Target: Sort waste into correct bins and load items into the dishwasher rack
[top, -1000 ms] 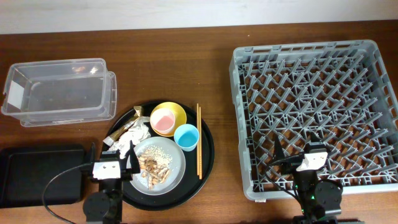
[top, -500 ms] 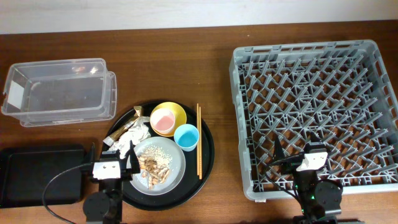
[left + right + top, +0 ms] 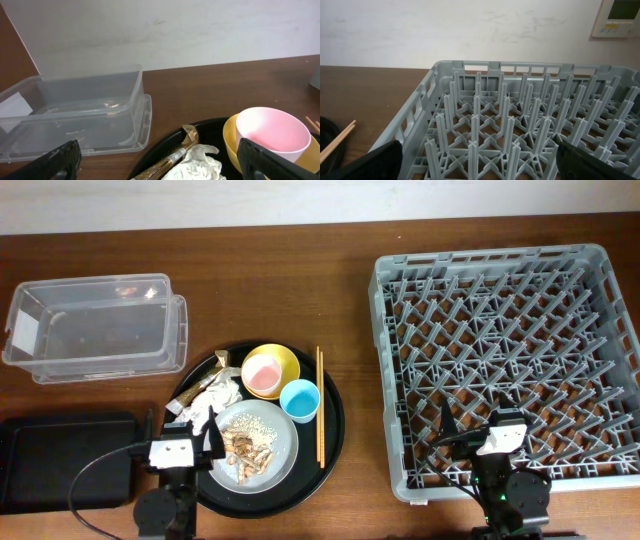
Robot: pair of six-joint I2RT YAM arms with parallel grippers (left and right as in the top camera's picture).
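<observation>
A round black tray [image 3: 335, 420] holds the yellow bowl [image 3: 285, 358] with the pink cup [image 3: 263, 376] inside it, the light-blue cup [image 3: 299, 400], the chopsticks [image 3: 320, 405], a crumpled napkin [image 3: 215, 395] and a grey plate [image 3: 287, 442] carrying rice [image 3: 250, 422] and brown scraps [image 3: 245, 452]. My left gripper [image 3: 182, 432] hovers open at the tray's near-left edge, empty. In the left wrist view the napkin [image 3: 197, 167] and a gold wrapper [image 3: 175, 155] lie between its fingers [image 3: 60, 160]. My right gripper [image 3: 488, 425] stands open over the near edge of the dishwasher rack [image 3: 510, 330], holding nothing.
The clear tub [image 3: 95, 328] sits at the back left, and the shallow black tray [image 3: 60, 460] lies at the front left beside my left arm. A cable runs from the left wrist across that tray. Bare wood separates the round tray from the rack.
</observation>
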